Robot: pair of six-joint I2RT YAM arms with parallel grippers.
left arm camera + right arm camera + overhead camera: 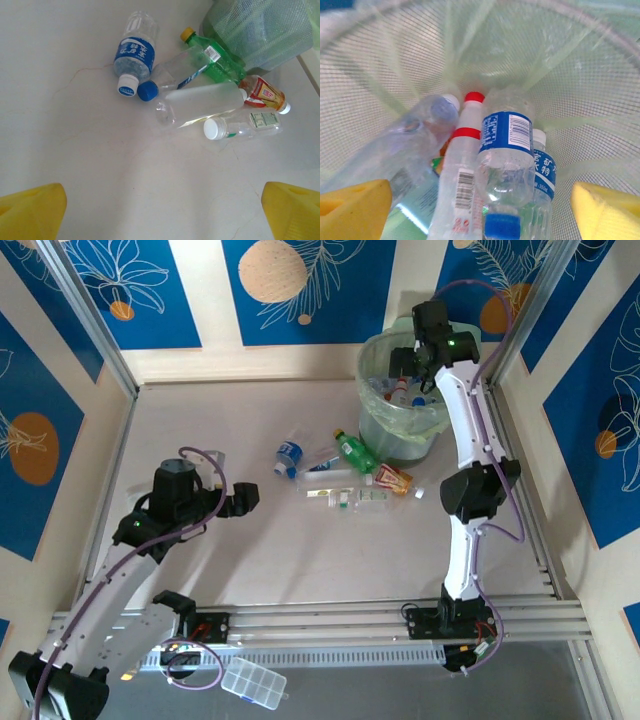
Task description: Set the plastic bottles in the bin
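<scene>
Several plastic bottles lie in a cluster mid-table: a blue-labelled one (289, 455) (134, 55), a green one (355, 452) (215, 60), a blue-capped clear one (175, 76), a large clear one (200, 102), a red-labelled one (394, 478) (262, 92) and a small white-capped one (242, 125). My left gripper (245, 502) (162, 215) is open and empty over bare table, short of the cluster. The pale-green bin (405, 415) (265, 30) stands behind the cluster. My right gripper (420, 365) (480, 215) hangs open over the bin's open top. Below it lie several bottles, including a blue-labelled one (506, 150) and a red-banded one (465, 165).
A clear compartment box (253, 682) sits in front of the aluminium rails (330, 622) at the near edge. Metal frame posts (85, 315) and wall panels close in the table's sides and back.
</scene>
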